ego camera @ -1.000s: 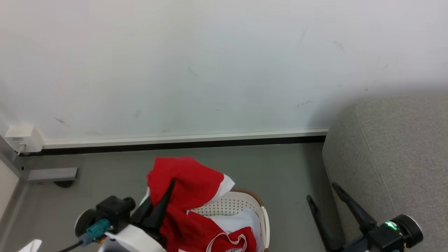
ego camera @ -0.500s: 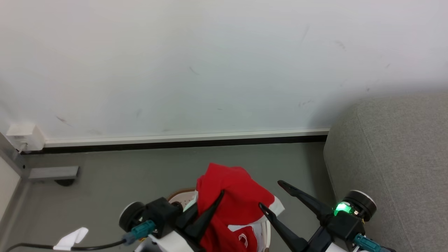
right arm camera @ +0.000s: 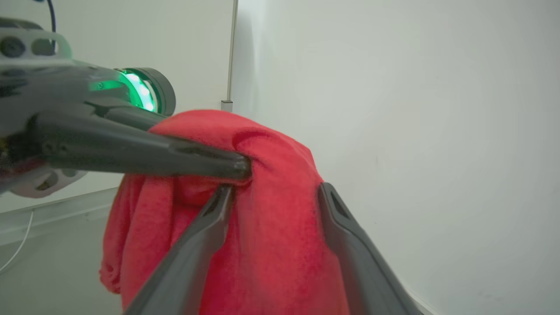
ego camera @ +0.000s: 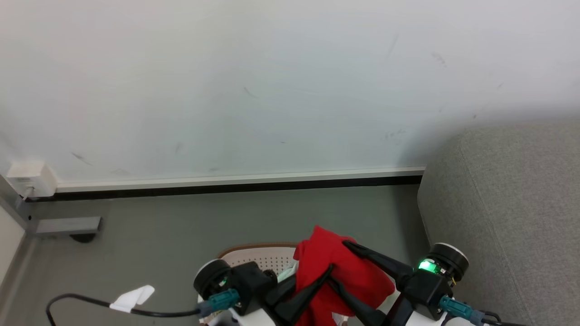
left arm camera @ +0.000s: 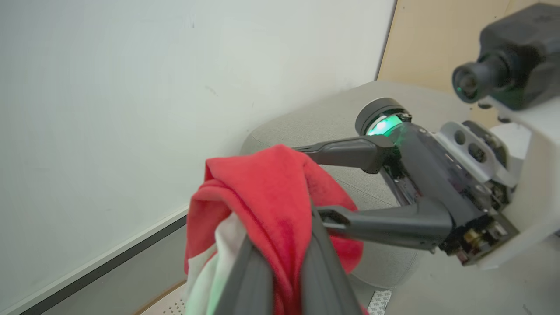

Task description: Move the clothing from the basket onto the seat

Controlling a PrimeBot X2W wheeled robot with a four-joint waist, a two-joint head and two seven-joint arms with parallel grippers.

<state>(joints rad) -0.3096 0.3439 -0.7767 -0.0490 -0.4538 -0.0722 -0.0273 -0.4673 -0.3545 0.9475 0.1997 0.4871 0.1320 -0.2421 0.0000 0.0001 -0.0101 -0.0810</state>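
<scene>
A bunched red garment (ego camera: 324, 251) hangs above the cream perforated basket (ego camera: 258, 259), whose brown rim shows behind it. My left gripper (ego camera: 329, 270) is shut on the fabric from below left; the left wrist view shows the garment (left arm camera: 262, 188) draped over its fingers (left arm camera: 282, 227), with white trim underneath. My right gripper (ego camera: 336, 261) reaches in from the right, open, one finger on each side of the bundle. In the right wrist view the garment (right arm camera: 271, 245) lies between its spread fingers (right arm camera: 275, 189). The grey sofa (ego camera: 507, 203) stands at the right.
A white wall with a dark baseboard (ego camera: 226, 186) runs behind the grey floor. At the left are a white box (ego camera: 27, 175) and a grey bracket (ego camera: 68, 225). A black cable with a white tag (ego camera: 132, 297) trails from my left arm.
My left gripper has carried the red garment to the right, uncovering the basket's far wall. My right gripper has swung left until its open fingers straddle the garment.
</scene>
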